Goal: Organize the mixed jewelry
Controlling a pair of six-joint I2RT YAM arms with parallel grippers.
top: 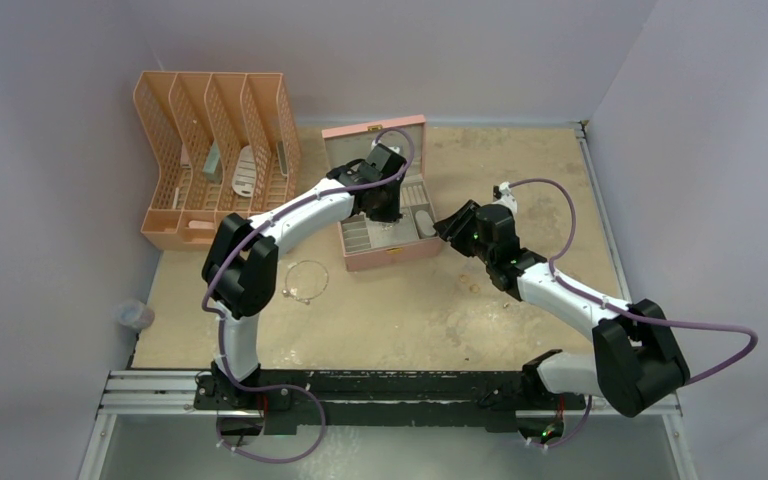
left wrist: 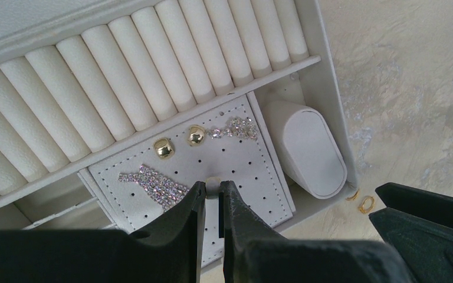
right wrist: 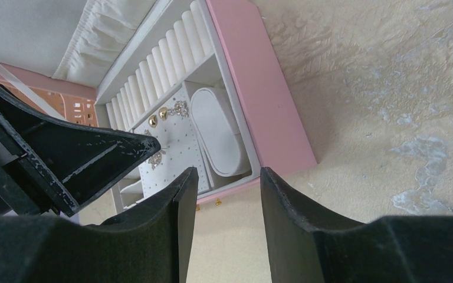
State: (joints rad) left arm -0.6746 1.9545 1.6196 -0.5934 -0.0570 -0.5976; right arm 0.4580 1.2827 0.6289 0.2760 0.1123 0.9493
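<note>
My left gripper [left wrist: 213, 184] hovers over the white perforated earring panel [left wrist: 242, 171] inside the pink jewelry box [top: 390, 257]. It is shut on a tiny pale piece [left wrist: 213, 179] held at its tips. Two gold studs [left wrist: 164, 148] and sparkly crystal earrings [left wrist: 156, 184] sit on the panel. Two small gold rings [left wrist: 365, 204] lie on the table just outside the box's front wall. A thin silver loop with charms [top: 290, 288] lies on the table left of the box. My right gripper [right wrist: 227, 174] is open and empty, low beside the box's right front corner.
An orange slotted file organizer [top: 215, 150] stands at the back left. A small clear cup [top: 135, 317] sits by the left wall. The box's lid [top: 375, 132] stands raised, with ring rolls [left wrist: 124, 76] and a white oval cushion [left wrist: 307, 147] inside.
</note>
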